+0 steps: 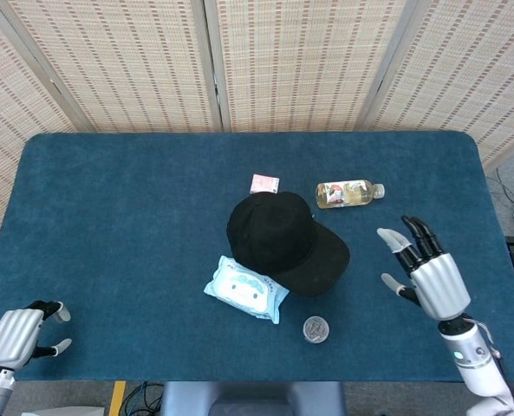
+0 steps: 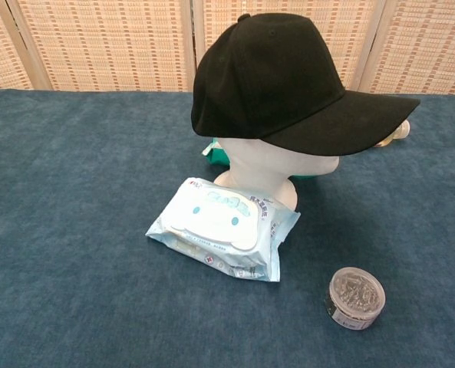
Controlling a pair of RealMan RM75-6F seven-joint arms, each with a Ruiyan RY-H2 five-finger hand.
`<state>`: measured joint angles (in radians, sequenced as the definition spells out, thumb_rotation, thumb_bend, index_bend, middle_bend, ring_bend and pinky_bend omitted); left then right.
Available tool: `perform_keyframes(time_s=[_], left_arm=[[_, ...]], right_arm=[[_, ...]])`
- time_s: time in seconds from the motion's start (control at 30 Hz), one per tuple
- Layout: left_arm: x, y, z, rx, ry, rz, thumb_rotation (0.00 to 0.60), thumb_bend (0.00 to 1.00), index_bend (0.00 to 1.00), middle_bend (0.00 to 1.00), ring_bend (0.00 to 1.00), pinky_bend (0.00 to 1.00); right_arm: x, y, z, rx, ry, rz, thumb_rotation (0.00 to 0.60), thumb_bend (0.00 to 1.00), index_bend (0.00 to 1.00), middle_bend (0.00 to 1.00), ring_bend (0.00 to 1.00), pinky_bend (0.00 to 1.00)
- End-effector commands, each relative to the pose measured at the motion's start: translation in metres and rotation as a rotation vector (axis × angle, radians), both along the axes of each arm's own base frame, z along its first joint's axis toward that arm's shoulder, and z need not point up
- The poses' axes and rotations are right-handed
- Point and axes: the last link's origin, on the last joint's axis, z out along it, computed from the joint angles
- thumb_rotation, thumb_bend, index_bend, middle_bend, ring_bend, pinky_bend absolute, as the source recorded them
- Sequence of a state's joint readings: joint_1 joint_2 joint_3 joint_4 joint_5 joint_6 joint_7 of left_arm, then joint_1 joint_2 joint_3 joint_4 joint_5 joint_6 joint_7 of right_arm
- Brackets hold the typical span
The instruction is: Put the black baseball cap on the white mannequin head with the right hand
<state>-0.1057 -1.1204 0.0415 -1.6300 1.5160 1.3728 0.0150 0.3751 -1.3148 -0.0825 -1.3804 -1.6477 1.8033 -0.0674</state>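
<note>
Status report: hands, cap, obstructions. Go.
Right hand open, clear of cap. Left hand idle at table edge. Black baseball cap seated on white mannequin head. Nothing obstructing.

Right hand (image 1: 430, 276) raised at the right side of the head view, palm down, fingers (image 1: 410, 236) spread and straight, holding nothing, forearm running off the bottom right corner. Left hand (image 1: 18, 334) low at the bottom left corner, fingers curled in, empty. Neither seen in the chest view.
</note>
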Motion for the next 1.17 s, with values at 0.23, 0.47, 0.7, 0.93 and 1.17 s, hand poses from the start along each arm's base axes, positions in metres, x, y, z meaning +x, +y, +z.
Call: perform_keyframes(time_s=[0.23, 0.47, 0.7, 0.93, 1.17], left_arm=[[-0.001, 0.001, 0.005, 0.023, -0.002, 0.003, 0.6, 0.13, 0.5, 0.51, 0.4, 0.68], [-0.002, 0.002, 0.008, 0.041, -0.004, 0.002, 0.6, 0.13, 0.5, 0.52, 0.4, 0.68], [-0.002, 0.004, 0.011, 0.065, -0.008, -0.005, 0.6, 0.13, 0.5, 0.52, 0.4, 0.68], [-0.004, 0.007, 0.016, 0.09, 0.009, -0.003, 0.6, 0.13, 0.5, 0.52, 0.4, 0.68], [-0.006, 0.009, 0.017, 0.1, 0.017, 0.007, 0.6, 0.13, 0.5, 0.52, 0.4, 0.68]], right_arm=[[-0.018, 0.034, 0.031, -0.039, 0.152, -0.353, 0.6, 0.0, 0.33, 0.4, 0.2, 0.14], [-0.026, 0.048, 0.032, -0.019, 0.124, -0.42, 0.6, 0.0, 0.36, 0.4, 0.2, 0.14], [-0.038, 0.051, 0.031, -0.007, 0.078, -0.444, 0.6, 0.0, 0.37, 0.4, 0.2, 0.14], [-0.049, 0.051, 0.032, 0.005, 0.05, -0.464, 0.6, 0.0, 0.38, 0.4, 0.2, 0.13], [-0.058, 0.048, 0.03, 0.032, 0.029, -0.483, 0.6, 0.0, 0.39, 0.4, 0.2, 0.14]])
